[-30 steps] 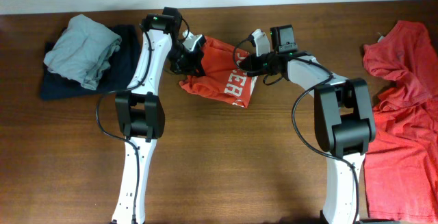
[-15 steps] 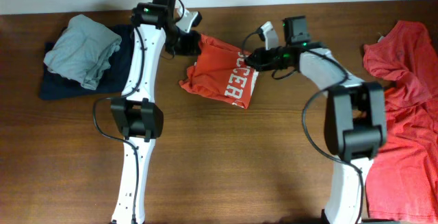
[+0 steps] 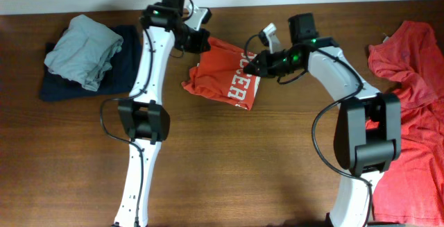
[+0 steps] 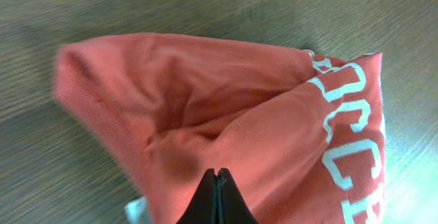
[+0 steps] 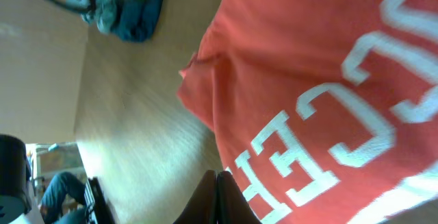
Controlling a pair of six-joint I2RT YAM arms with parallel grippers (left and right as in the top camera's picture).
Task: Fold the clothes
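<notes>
A folded orange-red shirt (image 3: 216, 74) with white letters lies on the wooden table (image 3: 229, 157), between the two arms. My left gripper (image 3: 202, 44) is shut, its tips over the shirt's upper left corner; in the left wrist view the joined tips (image 4: 216, 172) sit above creased red fabric (image 4: 226, 94) with nothing between them. My right gripper (image 3: 250, 65) is also shut, at the shirt's right edge. In the right wrist view its tips (image 5: 217, 175) lie beside the lettered edge (image 5: 308, 66), partly over bare wood.
More red clothes (image 3: 409, 109) lie spread in a heap at the table's right end. A grey garment (image 3: 84, 50) rests on a dark navy one (image 3: 55, 85) at the far left. The wall runs along the table's back edge.
Both grippers stayed shut. The left one rose toward the back. The right one lifted away from the shirt's edge and is still raised.
</notes>
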